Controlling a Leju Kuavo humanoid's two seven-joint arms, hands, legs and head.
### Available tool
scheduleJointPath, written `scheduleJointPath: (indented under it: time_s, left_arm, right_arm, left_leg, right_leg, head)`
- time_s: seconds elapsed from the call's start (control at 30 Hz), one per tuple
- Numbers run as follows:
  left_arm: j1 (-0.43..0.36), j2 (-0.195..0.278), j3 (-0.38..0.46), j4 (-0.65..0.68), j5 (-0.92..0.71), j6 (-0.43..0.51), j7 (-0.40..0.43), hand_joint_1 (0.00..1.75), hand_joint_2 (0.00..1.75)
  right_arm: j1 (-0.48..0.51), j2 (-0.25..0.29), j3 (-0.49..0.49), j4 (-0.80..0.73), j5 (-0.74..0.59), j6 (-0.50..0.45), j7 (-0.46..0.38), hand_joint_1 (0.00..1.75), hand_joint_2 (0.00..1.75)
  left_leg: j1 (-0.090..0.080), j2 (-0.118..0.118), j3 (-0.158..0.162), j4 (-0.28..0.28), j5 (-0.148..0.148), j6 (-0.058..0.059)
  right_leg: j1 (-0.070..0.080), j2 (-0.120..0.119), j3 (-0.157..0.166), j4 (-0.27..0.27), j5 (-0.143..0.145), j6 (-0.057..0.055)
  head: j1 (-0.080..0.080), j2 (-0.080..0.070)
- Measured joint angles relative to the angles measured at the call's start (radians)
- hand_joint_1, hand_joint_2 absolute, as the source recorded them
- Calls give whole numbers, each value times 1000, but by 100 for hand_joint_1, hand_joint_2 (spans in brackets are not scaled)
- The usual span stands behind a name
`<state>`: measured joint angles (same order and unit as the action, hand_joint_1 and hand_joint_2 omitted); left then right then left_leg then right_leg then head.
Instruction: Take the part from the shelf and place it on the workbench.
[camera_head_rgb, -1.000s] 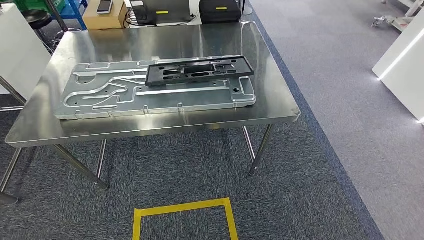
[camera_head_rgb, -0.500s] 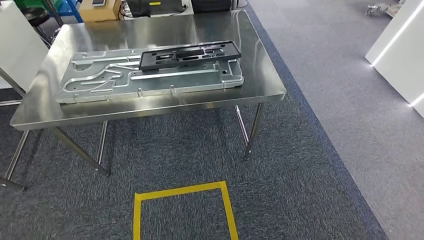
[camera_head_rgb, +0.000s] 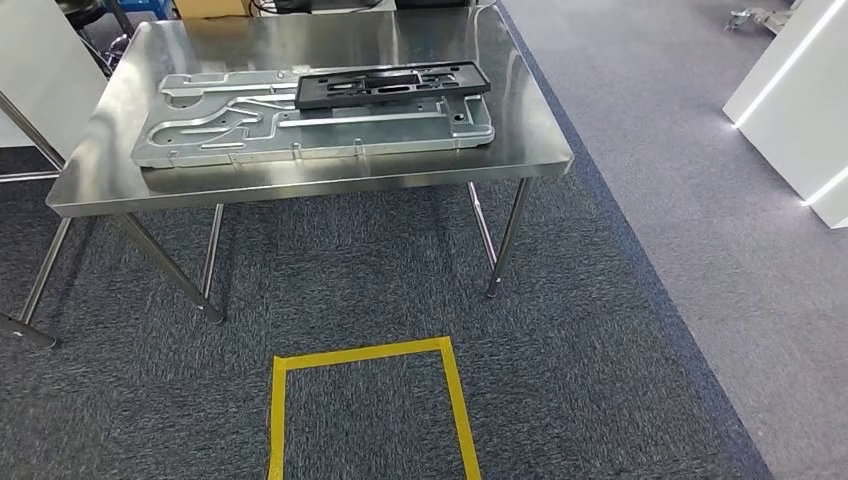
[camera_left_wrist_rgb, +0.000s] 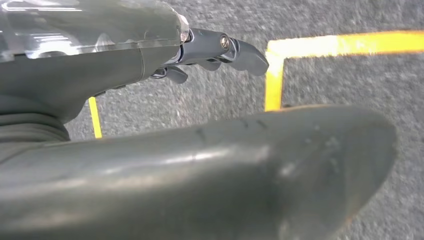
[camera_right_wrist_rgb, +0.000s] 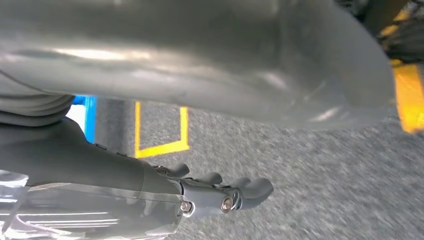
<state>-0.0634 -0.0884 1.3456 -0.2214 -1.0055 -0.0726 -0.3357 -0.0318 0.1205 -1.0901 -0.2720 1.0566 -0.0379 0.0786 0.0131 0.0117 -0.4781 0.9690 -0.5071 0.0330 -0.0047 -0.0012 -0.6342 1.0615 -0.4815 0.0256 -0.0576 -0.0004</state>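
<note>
black part (camera_head_rgb: 392, 83) on metal plate (camera_head_rgb: 310, 125), workbench (camera_head_rgb: 300, 185), both hands empty

one black part (camera_head_rgb: 392, 83), one metal plate (camera_head_rgb: 315, 122)

A stainless-steel surface (camera_head_rgb: 320, 175) on slim metal legs stands on dark grey carpet (camera_head_rgb: 600, 380), where yellow tape (camera_head_rgb: 365, 352) outlines a square; white panels (camera_head_rgb: 790, 100) line one side.
</note>
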Motion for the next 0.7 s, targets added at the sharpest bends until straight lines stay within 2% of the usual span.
scheduleJointPath:
  time_s: [0.07, 0.1, 0.13, 0.17, 0.2, 0.23, 0.27, 0.3, 0.33, 0.37, 0.43, 0.47, 0.5, 0.53, 0.57, 0.6, 0.63, 0.67, 0.7]
  left_arm:
    - [0, 4, -1, 0, 0, 2, -2, 0, 0]
    - [0, 6, -1, 0, 0, 2, -2, 0, 0]
    - [0, 9, -1, 0, 0, 2, -2, 0, 0]
    - [0, 11, -1, 0, 0, 2, -2, 0, 0]
    - [0, 13, -1, 0, 0, 3, -3, 0, 0]
    - [0, 14, -1, 0, -1, 3, -5, 0, 0]
    - [1, 14, -2, 0, -3, 3, -8, 0, 0]
    - [1, 15, -2, 0, -6, 3, -12, 0, 0]
    - [2, 16, -2, 0, -9, 3, -15, 0, 0]
    - [2, 18, -3, 0, -11, 3, -18, 0, 0]
    - [2, 23, -3, 0, -14, 3, -20, 0, 0]
    - [2, 25, -3, 0, -15, 2, -21, 0, 0]
    - [3, 27, -3, 0, -17, 2, -21, 0, 0]
    - [3, 28, -4, 0, -18, 2, -21, 0, 0]
    - [3, 30, -4, 0, -19, 2, -21, 0, 0]
    - [3, 31, -4, 0, -19, 2, -21, 0, 0]
    - [2, 33, -4, 0, -19, 2, -22, 0, 0]
    - [2, 33, -4, 0, -19, 2, -22, 0, 0]
    - [1, 34, -4, 0, -19, 1, -22, 0, 0]
  right_arm:
    - [-1, 2, 3, 3, 8, 10, -6, 0, 0]
    - [-2, 5, 4, 5, 11, 16, -11, 0, 0]
    - [-3, 9, 5, 6, 12, 20, -15, 0, 0]
    - [-3, 13, 5, 7, 14, 23, -19, 0, 0]
    - [-4, 16, 6, 7, 15, 25, -22, 0, 0]
    - [-5, 17, 7, 7, 14, 26, -26, 0, 0]
    - [-7, 18, 7, 7, 13, 28, -31, 0, 0]
    - [-9, 18, 8, 7, 10, 29, -36, 0, 0]
    - [-10, 18, 8, 8, 7, 29, -41, 0, 0]
    - [-11, 18, 8, 9, 4, 29, -44, 0, 0]
    - [-12, 17, 8, 12, 2, 29, -47, 0, 0]
    - [-13, 16, 8, 14, 2, 29, -48, 0, 0]
    - [-15, 15, 8, 16, 2, 29, -49, 0, 0]
    - [-16, 12, 8, 18, 2, 30, -49, 0, 0]
    - [-17, 7, 8, 19, 2, 31, -51, 0, 0]
    - [-17, 2, 8, 21, 2, 33, -52, 0, 0]
    - [-17, -4, 8, 23, 2, 35, -53, 0, 0]
    - [-17, -9, 8, 26, 2, 37, -55, 0, 0]
    - [-17, -13, 8, 29, 2, 39, -57, 0, 0]
  left_leg:
    - [-2, 2, -26, 2, 21, 7]
    - [-3, 2, -39, 4, 31, 7]
    - [-4, 3, -53, 7, 40, 6]
    - [-4, 3, -67, 11, 49, 4]
    - [-4, 3, -82, 16, 57, 2]
    - [-4, 3, -96, 22, 64, -1]
    - [-6, 3, -107, 28, 70, -5]
    - [-7, 3, -116, 32, 77, -9]
    - [-8, 3, -121, 34, 84, -15]
    - [-8, 3, -125, 34, 92, -21]
    - [-7, 2, -130, 33, 102, -32]
    - [-7, 0, -137, 44, 86, -37]
    - [-5, -1, -148, 72, 52, -42]
    - [-3, -2, -164, 120, 3, -46]
    - [-1, -3, -180, 185, -47, -49]
    - [0, -3, -193, 252, -84, -52]
    - [0, -3, -196, 302, -97, -54]
    - [0, -3, -185, 322, -86, -55]
    - [0, -3, -157, 306, -60, -53]
  right_leg:
    - [-3, 1, -29, 122, -104, 6]
    - [-3, 1, -38, 183, -131, 7]
    - [-3, 1, -38, 223, -135, 8]
    - [-3, 1, -23, 230, -117, 8]
    - [-2, 1, 11, 197, -85, 6]
    - [-2, 1, 60, 134, -58, 2]
    - [-1, 1, 116, 52, -46, -2]
    - [1, 1, 163, -23, -48, -7]
    - [4, 1, 193, -75, -56, -12]
    - [7, 1, 205, -102, -64, -17]
    - [6, -1, 195, -108, -52, -29]
    - [3, -4, 186, -110, -42, -38]
    - [1, -6, 175, -111, -31, -46]
    - [0, -8, 162, -109, -20, -51]
    - [1, -9, 147, -106, -11, -55]
    - [3, -10, 131, -100, -2, -56]
    - [4, -11, 113, -93, 6, -56]
    - [5, -11, 95, -85, 14, -55]
    - [6, -11, 76, -77, 22, -54]
  head:
    - [0, 0]
    - [0, 0]
    - [0, 0]
    - [0, 0]
    - [0, 0]
    - [0, 0]
    - [0, 0]
    - [0, 0]
    - [0, 0]
    - [0, 0]
    - [0, 0]
    - [0, 0]
    - [0, 0]
    - [0, 0]
    - [0, 0]
    - [0, 0]
    - [0, 0]
    - [0, 0]
    - [0, 0]
